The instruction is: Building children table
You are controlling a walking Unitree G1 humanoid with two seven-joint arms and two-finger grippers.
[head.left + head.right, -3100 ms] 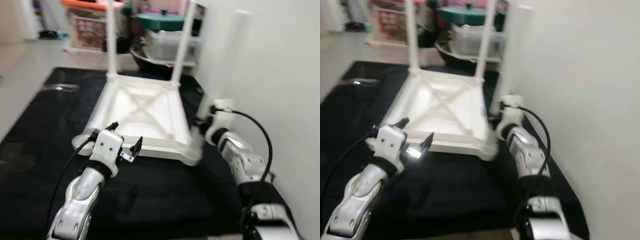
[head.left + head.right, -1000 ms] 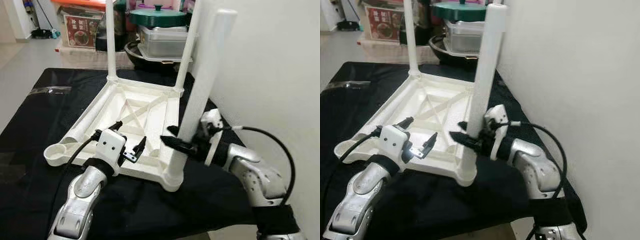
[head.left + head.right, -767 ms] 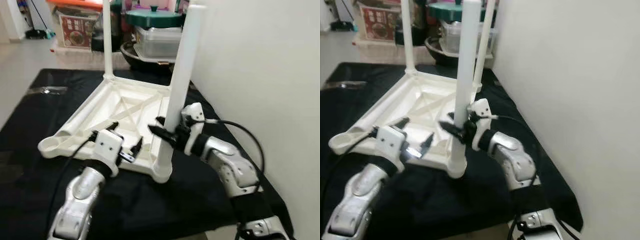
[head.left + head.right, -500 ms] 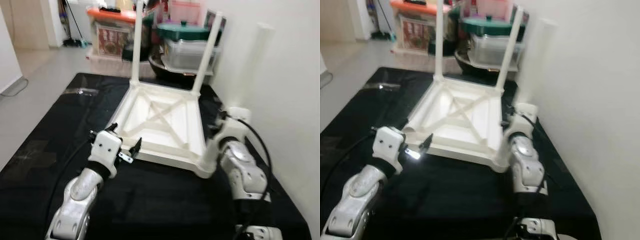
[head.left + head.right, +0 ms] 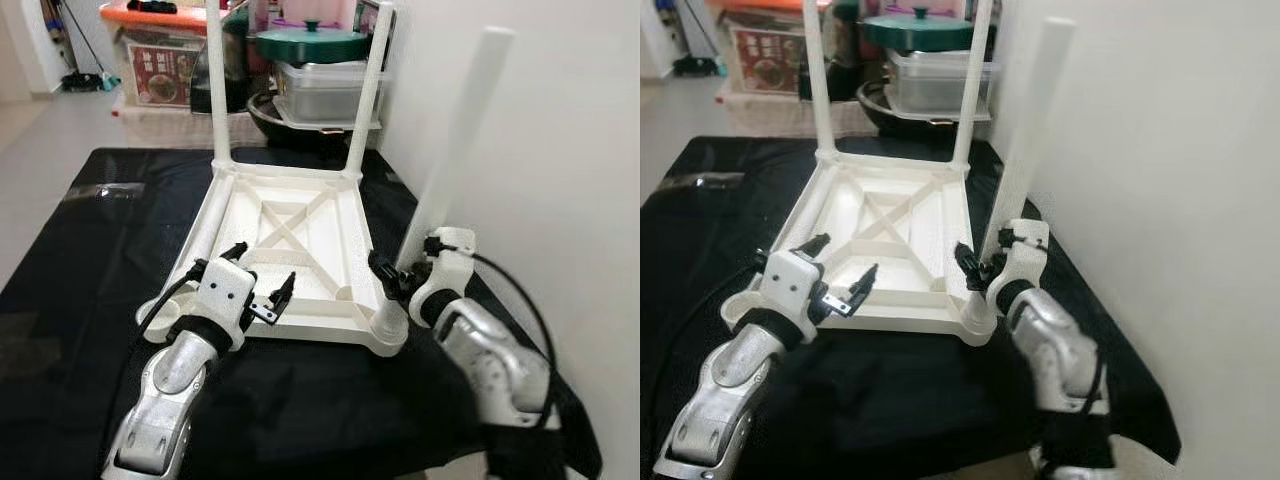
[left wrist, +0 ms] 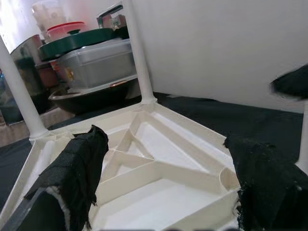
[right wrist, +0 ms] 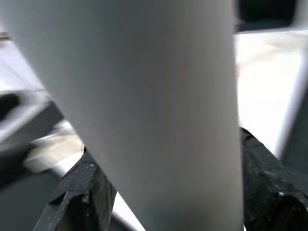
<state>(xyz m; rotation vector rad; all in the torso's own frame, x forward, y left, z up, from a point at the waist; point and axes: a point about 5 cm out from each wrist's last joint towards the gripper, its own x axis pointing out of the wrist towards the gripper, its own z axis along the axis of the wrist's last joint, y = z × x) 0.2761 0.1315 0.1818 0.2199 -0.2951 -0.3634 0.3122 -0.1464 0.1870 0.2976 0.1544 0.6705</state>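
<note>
My right pincer (image 5: 392,278) grips a white leg (image 5: 455,150) in the near right corner of the upturned tabletop (image 5: 295,240) on the black surface (image 5: 80,250); the leg's foot is hidden. My left pincer (image 5: 262,282) hangs spread, holding nothing, at the tabletop's near edge.

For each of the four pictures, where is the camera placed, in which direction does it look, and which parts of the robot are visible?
Left eye view: head, looking down at the upturned table; both arms show.
Right eye view: same scene, shifted.
Left wrist view: along the open left gripper over the table's ribbed underside.
Right wrist view: close on the leg between the right gripper fingers.
Both wrist views share the table.
</note>
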